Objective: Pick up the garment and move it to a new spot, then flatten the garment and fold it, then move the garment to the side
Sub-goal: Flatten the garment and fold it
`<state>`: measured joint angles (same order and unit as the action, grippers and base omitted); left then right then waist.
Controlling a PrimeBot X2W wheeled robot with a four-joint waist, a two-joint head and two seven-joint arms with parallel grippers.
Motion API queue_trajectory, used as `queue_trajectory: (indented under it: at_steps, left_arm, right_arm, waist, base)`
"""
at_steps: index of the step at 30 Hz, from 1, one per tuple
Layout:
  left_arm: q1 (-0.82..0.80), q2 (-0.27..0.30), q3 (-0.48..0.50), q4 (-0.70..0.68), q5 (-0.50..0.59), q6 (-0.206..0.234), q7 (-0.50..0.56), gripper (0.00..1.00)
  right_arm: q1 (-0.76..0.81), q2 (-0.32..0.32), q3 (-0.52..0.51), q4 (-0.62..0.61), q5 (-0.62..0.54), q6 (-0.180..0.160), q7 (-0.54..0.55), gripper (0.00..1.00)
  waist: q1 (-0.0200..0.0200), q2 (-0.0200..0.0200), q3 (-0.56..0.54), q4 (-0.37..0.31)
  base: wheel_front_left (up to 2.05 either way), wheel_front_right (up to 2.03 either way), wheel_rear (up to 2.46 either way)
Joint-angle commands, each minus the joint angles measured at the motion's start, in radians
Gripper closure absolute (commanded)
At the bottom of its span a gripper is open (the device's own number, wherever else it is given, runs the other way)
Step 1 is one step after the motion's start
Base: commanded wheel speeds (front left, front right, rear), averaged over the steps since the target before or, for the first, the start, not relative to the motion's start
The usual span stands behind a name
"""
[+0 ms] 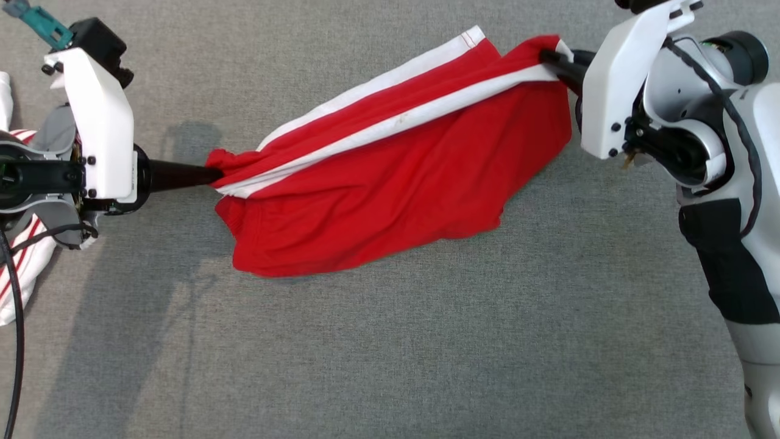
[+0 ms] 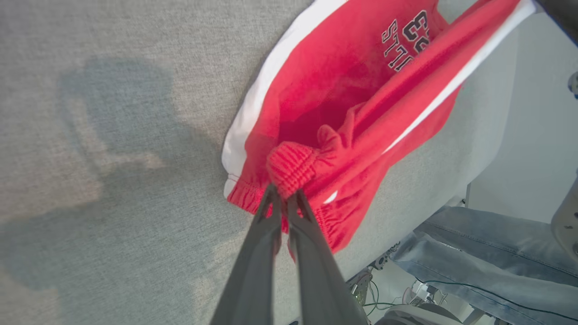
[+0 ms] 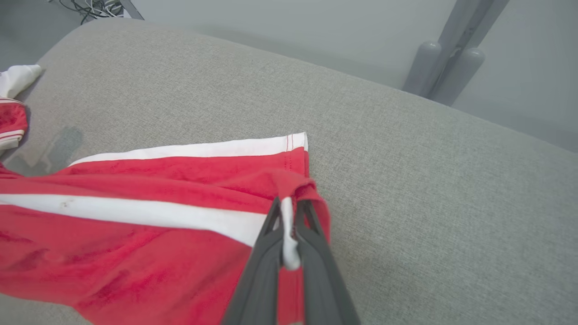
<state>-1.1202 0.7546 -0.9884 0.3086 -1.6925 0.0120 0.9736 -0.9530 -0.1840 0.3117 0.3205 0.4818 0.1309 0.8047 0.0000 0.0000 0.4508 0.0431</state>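
Left tool (image 1: pixel 214 174) pinched shut on the bunched elastic waistband. Right tool (image 1: pixel 546 58) clamped on the hem corner at the white stripe. Red shorts (image 1: pixel 390 189) stretch between the two tools, lower half sagging onto the grey cushion (image 1: pixel 426 341). We judge this the flattening step: we pull apart evenly, hold both pinches, lower together, no twist.

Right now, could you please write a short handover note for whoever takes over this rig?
Left gripper: shut on the elastic waistband of the red shorts.
Right gripper: shut on a hem corner at the leg end.
Shorts: stretched between both grippers, partly lying on the grey cushion.
Done: garment gripped at both ends.
Left: lay it flat, fold it, move it aside.
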Motion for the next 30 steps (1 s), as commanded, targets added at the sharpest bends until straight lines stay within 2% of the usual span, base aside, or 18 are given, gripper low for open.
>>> queue_trajectory:
  at_steps: [1, 6, 11, 21, 23, 24, 25, 26, 27, 28, 29, 30]
  left_arm:
    - [-0.017, 0.01, 0.001, 0.006, 0.009, 0.007, 0.001, 1.0]
    - [-0.035, 0.002, -0.002, 0.005, 0.022, 0.009, 0.005, 1.0]
    - [-0.055, 0.001, 0.0, 0.008, 0.037, 0.016, 0.011, 1.0]
    - [-0.078, -0.013, 0.012, 0.033, 0.051, 0.022, -0.007, 1.0]
    - [-0.081, -0.017, 0.016, 0.04, 0.056, 0.026, -0.016, 1.0]
    - [-0.081, -0.02, 0.015, 0.043, 0.056, 0.026, -0.018, 1.0]
    - [-0.08, -0.023, 0.014, 0.046, 0.056, 0.024, -0.019, 1.0]
    - [-0.08, -0.025, 0.016, 0.049, 0.055, 0.023, -0.022, 0.81]
    - [-0.081, -0.028, 0.018, 0.052, 0.053, 0.023, -0.023, 0.56]
    - [-0.081, -0.028, 0.018, 0.052, 0.053, 0.023, -0.023, 0.56]
    - [-0.081, -0.03, 0.019, 0.054, 0.051, 0.023, -0.022, 0.28]
    - [-0.082, -0.03, 0.019, 0.056, 0.049, 0.023, -0.019, 0.04]
  right_arm:
    - [-0.019, -0.004, -0.002, 0.019, -0.005, 0.0, -0.021, 1.0]
    - [-0.063, -0.007, 0.012, 0.083, -0.009, 0.0, -0.076, 1.0]
    - [-0.142, 0.01, 0.044, 0.186, -0.011, 0.0, -0.16, 1.0]
    - [-0.224, 0.04, 0.112, 0.352, 0.009, 0.0, -0.259, 1.0]
    - [-0.236, 0.045, 0.119, 0.376, 0.02, 0.0, -0.28, 0.75]
    - [-0.238, 0.05, 0.123, 0.389, 0.029, 0.0, -0.289, 0.67]
    - [-0.24, 0.052, 0.129, 0.4, 0.035, 0.0, -0.298, 0.56]
    - [-0.244, 0.053, 0.137, 0.409, 0.04, 0.0, -0.305, 0.39]
    - [-0.249, 0.053, 0.142, 0.419, 0.045, 0.0, -0.311, 0.07]
    - [-0.249, 0.053, 0.142, 0.419, 0.045, 0.0, -0.311, 0.07]
    - [-0.253, 0.052, 0.149, 0.427, 0.049, 0.0, -0.321, 0.0]
    - [-0.256, 0.051, 0.157, 0.435, 0.055, 0.0, -0.328, 0.0]
  waist:
    - [0.0, 0.0, 0.01, -0.003]
    - [0.0, 0.0, 0.034, -0.001]
    - [0.0, 0.0, 0.066, 0.004]
    - [0.0, 0.0, 0.087, 0.011]
    - [0.0, 0.0, 0.087, 0.012]
    - [0.0, 0.0, 0.088, 0.013]
    - [0.0, 0.0, 0.088, 0.013]
    - [0.0, 0.0, 0.087, 0.013]
    - [0.0, 0.0, 0.086, 0.012]
    - [0.0, 0.0, 0.086, 0.012]
    - [0.0, 0.0, 0.085, 0.012]
    - [0.0, 0.0, 0.083, 0.012]
  base:
    - [0.0, 0.0, 0.0]
    - [0.0, 0.0, 0.0]
    - [0.0, 0.0, 0.0]
    - [0.0, 0.0, 0.0]
    - [0.0, 0.0, 0.0]
    - [0.0, 0.0, 0.0]
    - [0.0, 0.0, 0.0]
    - [0.0, 0.0, 0.0]
    - [0.0, 0.0, 0.0]
    - [0.0, 0.0, 0.0]
    - [0.0, 0.0, 0.0]
    - [0.0, 0.0, 0.0]
